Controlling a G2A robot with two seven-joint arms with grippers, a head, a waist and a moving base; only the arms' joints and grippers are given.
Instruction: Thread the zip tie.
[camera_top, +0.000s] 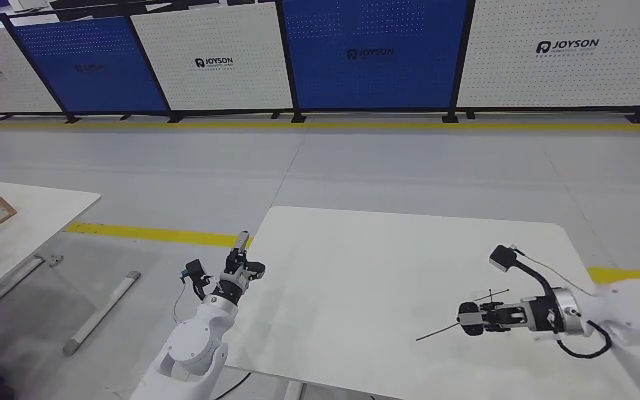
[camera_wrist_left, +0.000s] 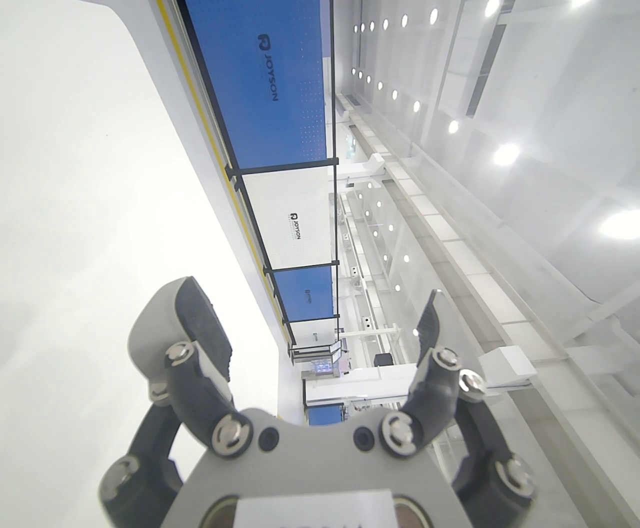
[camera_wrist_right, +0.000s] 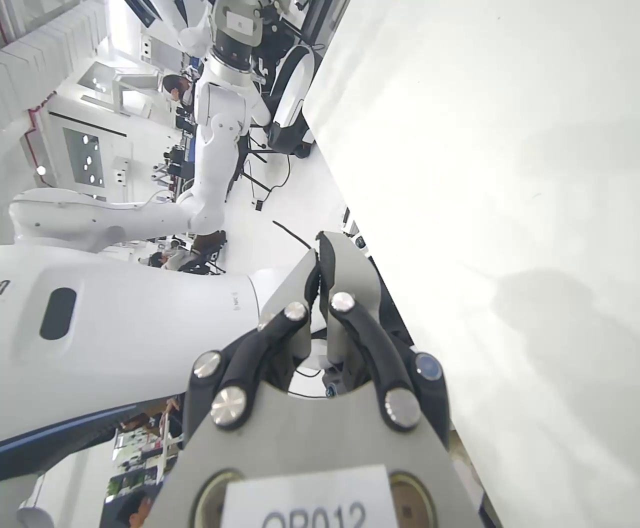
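Found the zip tie (camera_top: 440, 331) pinched in the right pincer (camera_top: 466, 320), over the right part of the bench (camera_top: 380, 270) and toward its near edge. Saw that pincer's fingers pressed together on the thin black strip, gripping nothing else. Noted the strip running slantwise through the fingertips, with a long end pointing toward the bench's middle and near edge and a shorter end sticking out the far side. Could not tell whether the long end touches the bench. Checked the right wrist view and got the same: pincer (camera_wrist_right: 318, 250) closed flat, with a short length of zip tie (camera_wrist_right: 290, 232) jutting past the tips and the bench (camera_wrist_right: 500, 150) alongside.

Logged the left pincer (camera_top: 247, 255) at the bench's left edge, well apart from the zip tie. Saw its fingers spread wide with nothing between them. Checked the left wrist view: pincer (camera_wrist_left: 315, 305) gaping, dark ribbed pads (camera_wrist_left: 205, 325) turned inward, bench (camera_wrist_left: 75, 175) to one side.

Recorded the bench as white and matte, with rounded corners. Noted a grey floor (camera_top: 400, 170) with yellow lines (camera_top: 150, 234) and a row of blue and white panels (camera_top: 375, 55) along the far side. Also noted a second white table (camera_top: 40, 210) off to the left and round ceiling lights (camera_wrist_left: 505, 152) overhead.
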